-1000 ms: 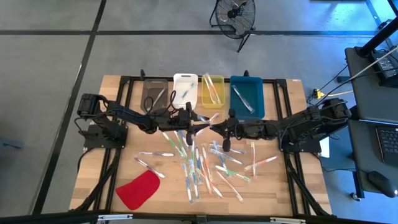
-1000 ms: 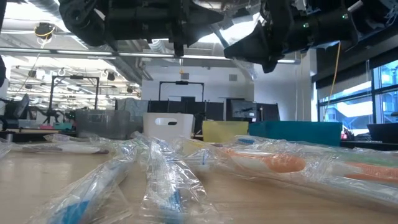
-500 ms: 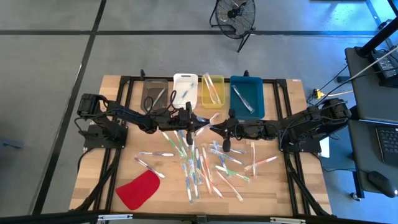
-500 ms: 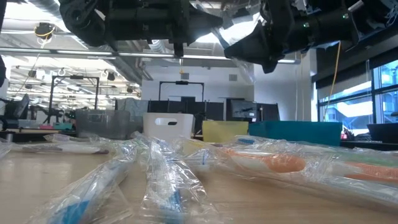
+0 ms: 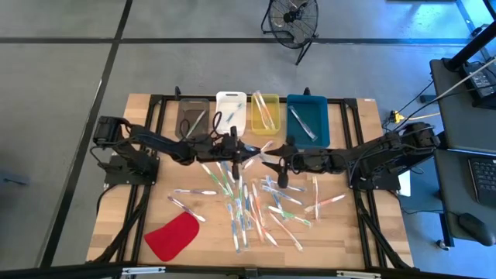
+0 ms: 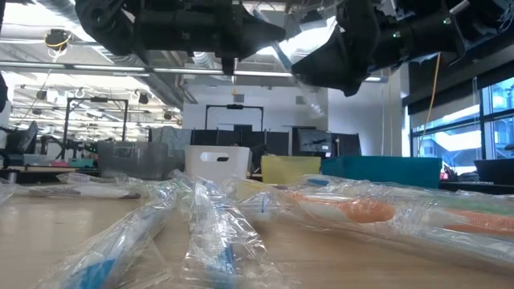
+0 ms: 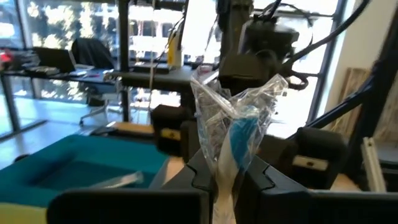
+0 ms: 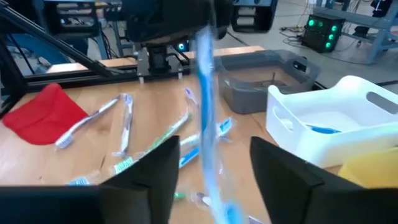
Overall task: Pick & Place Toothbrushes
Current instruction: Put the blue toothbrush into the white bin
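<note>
Bench: the wooden bench point(image 5: 139, 194) carries four bins along its far edge, grey point(image 5: 180, 116), white point(image 5: 230, 94), yellow point(image 5: 277, 99) and teal point(image 5: 293, 98). A flat red piece point(image 5: 172, 236) lies near the near left corner.

Toothbrushes: the loose toothbrushes point(image 5: 248, 205) are scattered from the bench's middle toward its near edge, and a few already lie in the bins.

Held brush: one blue-headed toothbrush point(image 7: 239, 134) hangs in the air over the middle of the bench, just in front of the white and yellow bins.

Left claw: my left gripper point(image 7: 227, 171) is pressed together on the handle of that brush, wrapper and all.

Right claw: my right gripper point(image 8: 214, 155) is spread wide with the same brush between its fingers point(image 8: 283, 168) and, as far as I can see, clear of them. I read this as a handover just made.

Handling: light, with a stiff stick inside a loose, crinkly clear sleeve. I expect the film to be slippery, so I would pinch the solid handle, not the flaring film at the head.

High view: alone gives the layout, with my two claws meeting nose to nose.

Low view: alone shows the wrappers puffed up from the wood.

Left wrist view: alone shows the actual pinch.

Right wrist view: shows my open fingers and a blue brush lying in the white bin.
</note>
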Robot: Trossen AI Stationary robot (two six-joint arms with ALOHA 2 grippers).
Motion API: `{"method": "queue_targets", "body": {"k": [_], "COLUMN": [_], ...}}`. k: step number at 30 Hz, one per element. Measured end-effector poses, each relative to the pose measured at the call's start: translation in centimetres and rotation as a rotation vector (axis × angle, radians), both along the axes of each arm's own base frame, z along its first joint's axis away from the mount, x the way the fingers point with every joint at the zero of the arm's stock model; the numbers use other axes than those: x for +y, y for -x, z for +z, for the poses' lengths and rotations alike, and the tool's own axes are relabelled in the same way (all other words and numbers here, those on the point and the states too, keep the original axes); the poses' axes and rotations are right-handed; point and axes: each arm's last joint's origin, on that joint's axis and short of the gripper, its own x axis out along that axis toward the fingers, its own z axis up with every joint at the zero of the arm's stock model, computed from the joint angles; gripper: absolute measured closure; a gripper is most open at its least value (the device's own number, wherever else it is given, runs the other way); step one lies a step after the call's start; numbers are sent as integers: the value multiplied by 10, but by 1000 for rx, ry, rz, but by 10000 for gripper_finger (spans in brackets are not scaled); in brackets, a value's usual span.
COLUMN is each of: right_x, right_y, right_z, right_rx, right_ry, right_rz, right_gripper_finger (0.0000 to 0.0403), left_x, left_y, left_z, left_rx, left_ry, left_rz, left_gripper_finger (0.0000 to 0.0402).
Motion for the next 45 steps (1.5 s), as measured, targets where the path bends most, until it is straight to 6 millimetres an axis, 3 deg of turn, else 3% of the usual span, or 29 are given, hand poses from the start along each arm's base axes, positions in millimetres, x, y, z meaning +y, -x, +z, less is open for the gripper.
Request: {"method": "queue_targets", "body": {"k": [10,17,23,36,45], "right_x": [-3,-3,-3,-3,-3], "right_y": [16,17,17,17,17], "right_z": [10,5,6,5,5], "right_rx": [67,113,110,110,110], "right_ry": [-53,-47,-48,-48,-47], "right_rz": [-29,-31,-30,-30,-30], "right_gripper_finger": [143,139,154,189,200], "left_x": [29,62,91,139,171], "left_y": [32,64,82,92,75], "left_z": [30,47,49,78,94], "left_rx": [105,170,220,418,590], "left_ry": [43,85,94,134,224], "left_rz": [105,247,373,544,596], "left_gripper_finger": [383,383,383,383,383]}}
